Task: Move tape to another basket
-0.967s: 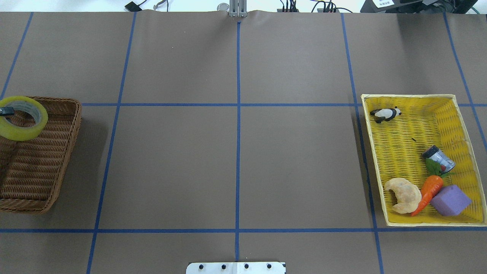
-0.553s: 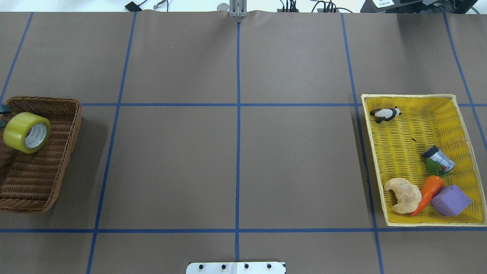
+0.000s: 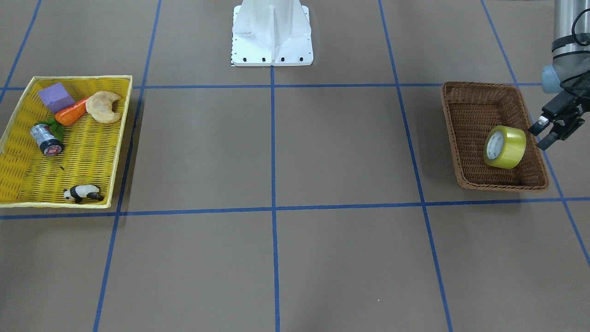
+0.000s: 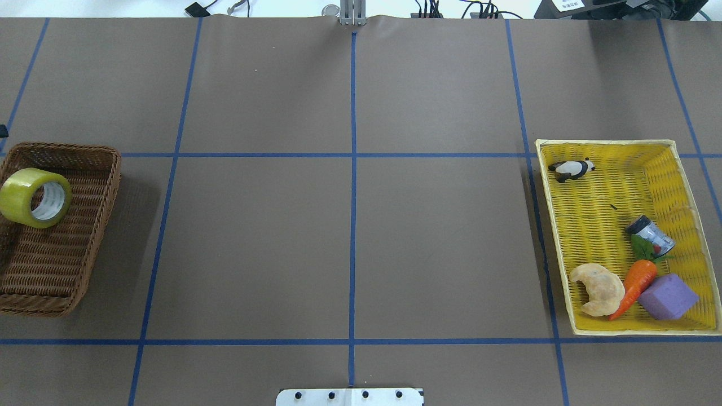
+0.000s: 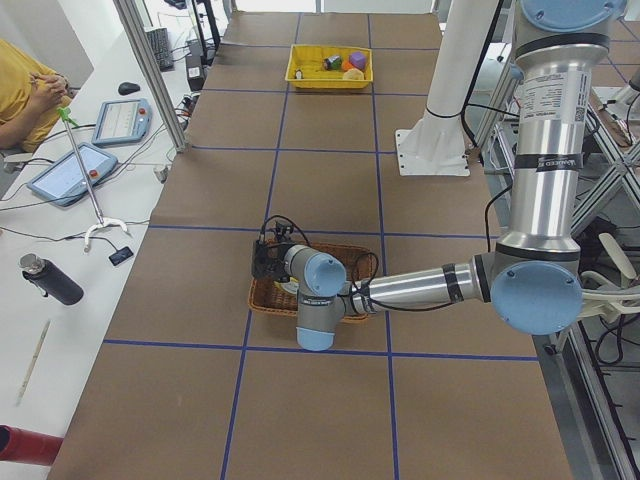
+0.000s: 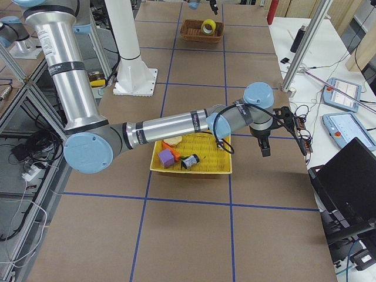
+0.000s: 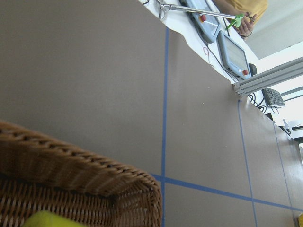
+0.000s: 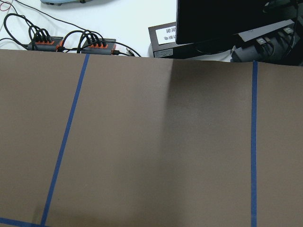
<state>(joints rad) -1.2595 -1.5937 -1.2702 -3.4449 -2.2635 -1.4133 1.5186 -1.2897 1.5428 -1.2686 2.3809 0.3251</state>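
Observation:
The yellow-green tape (image 4: 34, 197) stands on its edge inside the dark-brown wicker basket (image 4: 51, 265) at the table's left end. In the front-facing view the tape (image 3: 504, 147) rests against the basket's (image 3: 470, 120) outer wall. My left gripper (image 3: 538, 139) is open and empty, just outside that wall and apart from the tape. The left wrist view shows the basket's corner rim (image 7: 94, 175) and a sliver of tape (image 7: 47, 220). My right gripper (image 6: 264, 147) shows only in the exterior right view, beside the yellow basket; it is empty, but I cannot tell whether it is open or closed.
The yellow woven basket (image 4: 609, 186) at the right end holds a toy panda (image 4: 572, 168), a small dark jar (image 4: 650, 235), a carrot (image 4: 636, 285), a croissant (image 4: 598, 288) and a purple block (image 4: 668, 296). The robot's white base (image 3: 272, 34) stands at the near middle edge.
The tape was held above the brown basket; it has been let go and dropped into it, settling on its edge. My left gripper has drawn back out of the overhead view.

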